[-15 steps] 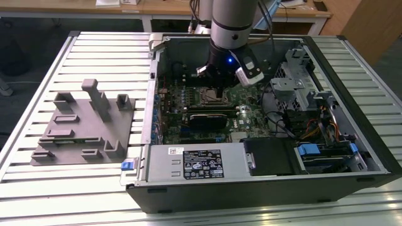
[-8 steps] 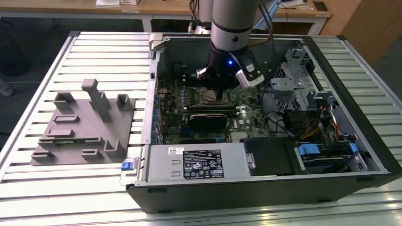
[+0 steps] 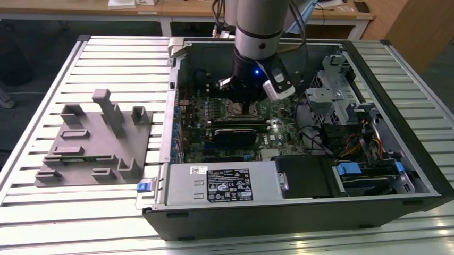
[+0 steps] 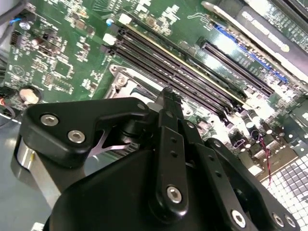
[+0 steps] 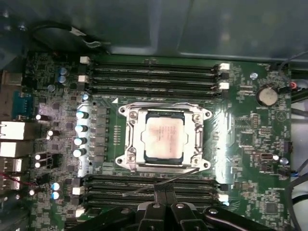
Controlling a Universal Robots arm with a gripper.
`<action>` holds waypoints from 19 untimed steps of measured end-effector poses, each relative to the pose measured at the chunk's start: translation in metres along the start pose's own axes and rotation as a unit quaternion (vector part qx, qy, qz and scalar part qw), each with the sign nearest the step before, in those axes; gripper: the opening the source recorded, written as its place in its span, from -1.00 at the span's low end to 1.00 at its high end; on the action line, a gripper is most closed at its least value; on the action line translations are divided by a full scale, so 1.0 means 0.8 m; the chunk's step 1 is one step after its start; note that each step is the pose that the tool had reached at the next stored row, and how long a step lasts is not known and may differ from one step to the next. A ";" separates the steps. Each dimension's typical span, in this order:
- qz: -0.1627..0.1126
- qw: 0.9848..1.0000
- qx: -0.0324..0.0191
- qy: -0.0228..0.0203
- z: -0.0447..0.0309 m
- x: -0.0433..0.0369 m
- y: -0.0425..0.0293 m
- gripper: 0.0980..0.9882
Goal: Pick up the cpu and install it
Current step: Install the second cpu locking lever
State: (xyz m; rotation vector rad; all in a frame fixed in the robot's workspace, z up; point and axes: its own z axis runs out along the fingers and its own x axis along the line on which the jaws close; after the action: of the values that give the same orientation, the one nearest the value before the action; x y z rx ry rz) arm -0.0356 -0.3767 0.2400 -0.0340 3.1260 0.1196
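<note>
Slatted metal desk (image 3: 85, 212) carries an open computer case (image 3: 298, 212) w/ a green motherboard (image 5: 250, 139) inside; a grey fixture block (image 3: 92, 143) sits toward the desk edge at the exterior view's left. The arm reaches down into the case over the board. The cpu (image 5: 163, 137), pale silver top, lies flat in the metal socket frame (image 5: 130, 144) mid-board, between two banks of memory slots (image 5: 154, 72). Claw (image 5: 166, 204) is just beside the socket, not touching the cpu; clenched, fingers together, nothing held.
</note>
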 end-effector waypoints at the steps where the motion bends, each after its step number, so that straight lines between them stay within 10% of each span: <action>1: 0.000 1.000 0.000 0.000 0.0006 0.003 -0.0001 -0.98; 19: 0.001 1.000 -0.025 0.000 0.0131 0.022 -0.0096 -0.98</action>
State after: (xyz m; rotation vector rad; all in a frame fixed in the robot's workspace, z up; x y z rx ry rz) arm -0.0533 -0.3839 0.2287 -0.0329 3.1223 0.1977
